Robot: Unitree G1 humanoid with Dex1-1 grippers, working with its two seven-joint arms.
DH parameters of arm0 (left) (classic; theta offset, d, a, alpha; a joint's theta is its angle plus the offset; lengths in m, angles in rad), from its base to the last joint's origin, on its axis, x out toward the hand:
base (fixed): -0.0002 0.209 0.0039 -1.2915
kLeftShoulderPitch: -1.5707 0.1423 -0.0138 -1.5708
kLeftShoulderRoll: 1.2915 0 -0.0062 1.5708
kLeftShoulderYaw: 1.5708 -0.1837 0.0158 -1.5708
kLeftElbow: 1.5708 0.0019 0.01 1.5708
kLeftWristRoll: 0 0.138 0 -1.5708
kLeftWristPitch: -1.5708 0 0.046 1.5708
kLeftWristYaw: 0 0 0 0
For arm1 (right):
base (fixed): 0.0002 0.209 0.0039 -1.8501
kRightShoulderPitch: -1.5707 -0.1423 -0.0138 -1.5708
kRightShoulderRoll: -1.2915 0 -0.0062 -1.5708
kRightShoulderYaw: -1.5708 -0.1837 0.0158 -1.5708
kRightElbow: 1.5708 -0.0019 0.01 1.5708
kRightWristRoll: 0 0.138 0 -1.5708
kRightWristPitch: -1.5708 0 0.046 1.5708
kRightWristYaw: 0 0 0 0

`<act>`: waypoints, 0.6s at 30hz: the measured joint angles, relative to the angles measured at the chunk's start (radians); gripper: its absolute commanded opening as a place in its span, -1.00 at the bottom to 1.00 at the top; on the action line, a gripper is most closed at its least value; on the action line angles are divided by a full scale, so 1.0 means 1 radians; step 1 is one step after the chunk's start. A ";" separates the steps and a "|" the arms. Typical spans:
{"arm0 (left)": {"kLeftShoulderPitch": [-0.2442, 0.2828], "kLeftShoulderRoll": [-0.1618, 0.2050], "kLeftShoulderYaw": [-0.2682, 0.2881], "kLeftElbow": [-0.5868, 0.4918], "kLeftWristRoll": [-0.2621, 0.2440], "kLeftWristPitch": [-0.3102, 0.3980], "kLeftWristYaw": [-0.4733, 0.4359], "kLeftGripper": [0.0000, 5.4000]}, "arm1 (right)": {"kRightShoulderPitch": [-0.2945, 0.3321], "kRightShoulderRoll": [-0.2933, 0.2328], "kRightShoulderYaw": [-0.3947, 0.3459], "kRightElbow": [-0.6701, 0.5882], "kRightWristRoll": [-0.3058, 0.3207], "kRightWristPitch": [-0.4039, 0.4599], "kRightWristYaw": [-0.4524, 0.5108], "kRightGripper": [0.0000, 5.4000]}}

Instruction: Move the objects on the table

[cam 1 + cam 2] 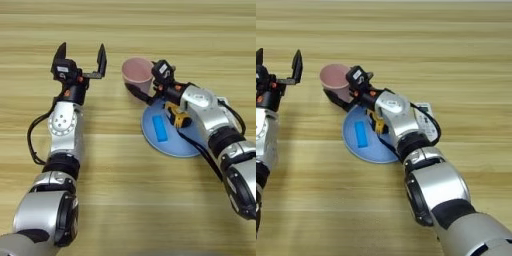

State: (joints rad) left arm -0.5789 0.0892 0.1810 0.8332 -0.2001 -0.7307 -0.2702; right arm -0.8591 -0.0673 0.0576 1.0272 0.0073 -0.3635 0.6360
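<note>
We start with the table (125, 30), its plank grain running side to side under everything. Our two arms reach up across it: the left one ends in the left gripper (81, 55), well to the left of every object, hovering over bare wood with its two black fingers spread wide and nothing between them. The right arm slants in from the lower right, passing over the light-blue plate (155, 137) — which lies flat near the middle of the table — and ends at the right gripper (145, 92), sitting just to the right of the pink cup (137, 70). The cup stands upright, mouth up, just beyond the plate's far rim. One dark finger runs along the cup's base toward the left; the other finger is mostly hidden, and we cannot tell whether it is behind or clear of the wall, so whether the cup is pinched stays open. That is the relation we judge the next move to turn on: the cup lies close against the right fingers, while the left gripper stands apart, so the right arm is plainly the nearer one. On the plate, the tape measure (177, 117) rests under the right forearm, and the blue block (160, 128) lies beside it, long axis running roughly toward and away from us. The white remote (426, 122) peeks out behind the right arm, just right of the plate.
</note>
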 measured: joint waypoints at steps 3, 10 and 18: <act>0.004 -0.001 -0.002 -0.003 -0.002 0.000 -0.015 1.00 | -0.008 -0.019 -0.026 -0.001 0.017 0.000 0.002 0.69; 0.010 -0.017 -0.030 -0.006 -0.002 0.008 -0.069 1.00 | -0.022 -0.058 -0.059 -0.065 0.056 0.021 0.030 0.69; 0.032 -0.036 -0.108 -0.006 0.021 0.035 -0.162 1.00 | 0.019 -0.100 -0.066 -0.236 0.092 0.092 0.074 0.69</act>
State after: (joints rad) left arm -0.5468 0.0532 0.0727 0.8272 -0.1792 -0.6955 -0.4321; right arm -0.8402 -0.1677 -0.0085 0.7911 0.0993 -0.2711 0.7102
